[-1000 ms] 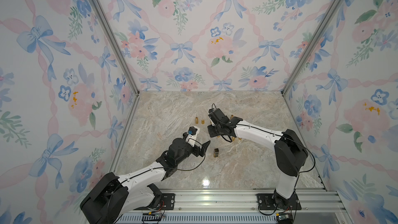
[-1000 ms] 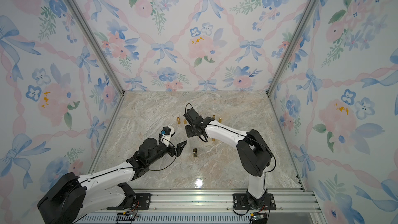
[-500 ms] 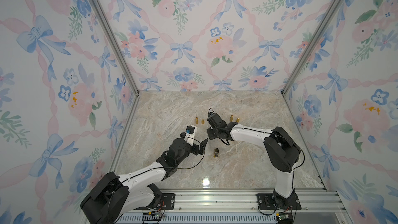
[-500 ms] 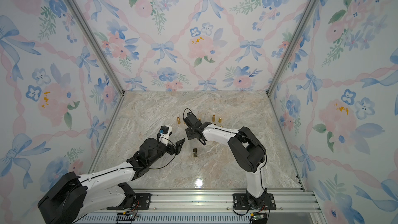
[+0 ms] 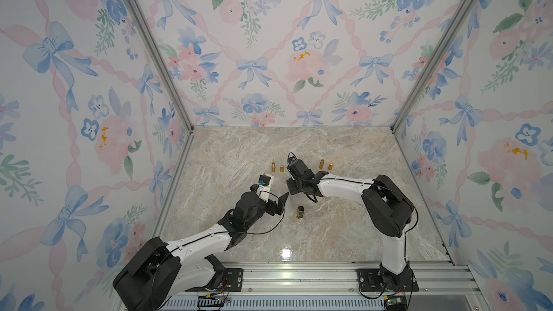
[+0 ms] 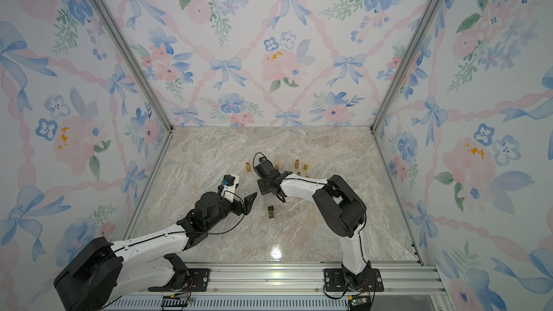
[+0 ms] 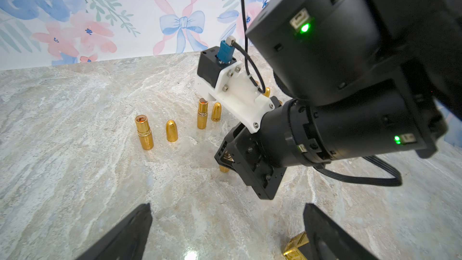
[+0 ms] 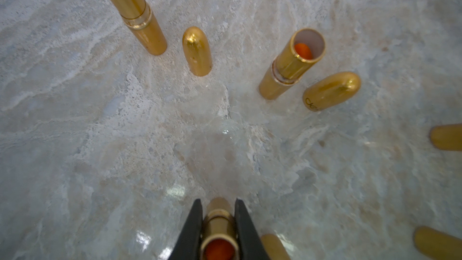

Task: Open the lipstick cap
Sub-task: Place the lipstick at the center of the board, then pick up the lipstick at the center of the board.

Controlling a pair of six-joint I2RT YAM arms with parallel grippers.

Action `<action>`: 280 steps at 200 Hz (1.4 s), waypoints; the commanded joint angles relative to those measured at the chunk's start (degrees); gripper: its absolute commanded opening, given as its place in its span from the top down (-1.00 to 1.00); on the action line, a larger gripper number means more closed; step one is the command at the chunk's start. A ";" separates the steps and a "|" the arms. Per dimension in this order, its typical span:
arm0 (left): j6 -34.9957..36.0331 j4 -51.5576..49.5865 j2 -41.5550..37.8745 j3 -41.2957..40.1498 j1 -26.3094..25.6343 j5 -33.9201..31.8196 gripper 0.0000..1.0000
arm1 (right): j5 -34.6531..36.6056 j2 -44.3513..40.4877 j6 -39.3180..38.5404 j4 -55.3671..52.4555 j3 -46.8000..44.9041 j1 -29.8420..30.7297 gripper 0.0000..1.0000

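**Top views.** Holding the left tool [image 5: 280, 204] spread wide and empty, well above the counter [image 5: 239, 157]. Keeping the right tool [image 5: 291, 189] pressed together and pointing down, while hiding whatever is pinched beneath its body. Locating a square lipstick [image 5: 300, 212], apparently capped, standing upright with its long axis vertical. Placing it between the arms, just beside the left tool and at least as close to the right tool.

**Left wrist view.** Framing the square lipstick [image 7: 296, 246] at the inner side of one finger, partly hidden by it. Probably calling for a short sideways shift before closing. Catching a gold tube [image 7: 224, 168] under the right tool [image 7: 226, 158], foot at the counter.

**Right wrist view.** Pinching that tube [image 8: 218, 228], uncapped and with the orange stick showing. Resolving what the top views are reducing to specks: open tubes [image 8: 132, 13] with loose caps [image 8: 197, 51] beside them. Missing the square lipstick entirely.
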 commanded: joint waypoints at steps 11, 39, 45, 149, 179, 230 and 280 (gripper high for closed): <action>-0.94 -0.05 0.30 -0.17 0.01 -1.00 -0.96 | 1.34 0.54 -1.01 0.68 -2.22 0.46 0.67; -0.90 -0.01 0.11 -0.18 0.06 -1.09 -0.96 | 1.38 0.16 -1.14 0.48 -2.23 0.58 0.62; -0.82 -0.01 0.12 -0.20 0.09 -1.05 -0.96 | 1.35 0.07 -1.06 0.51 -2.16 0.59 0.61; -0.47 -0.37 -0.38 -0.39 0.16 -0.61 -0.96 | 0.76 -4.08 -1.53 -3.56 1.89 0.59 0.11; -0.28 -0.93 -0.79 -0.66 0.17 0.24 -0.96 | 0.03 -8.18 -0.27 -8.82 4.16 0.63 -0.05; -0.71 -2.74 -3.34 -2.08 0.00 2.71 -0.96 | -1.07 -13.87 6.45 -28.84 9.18 0.73 -0.22; -3.33 -4.90 -6.62 -4.43 -0.47 4.11 -0.96 | -2.35 -17.94 15.18 -42.20 9.80 4.62 -0.29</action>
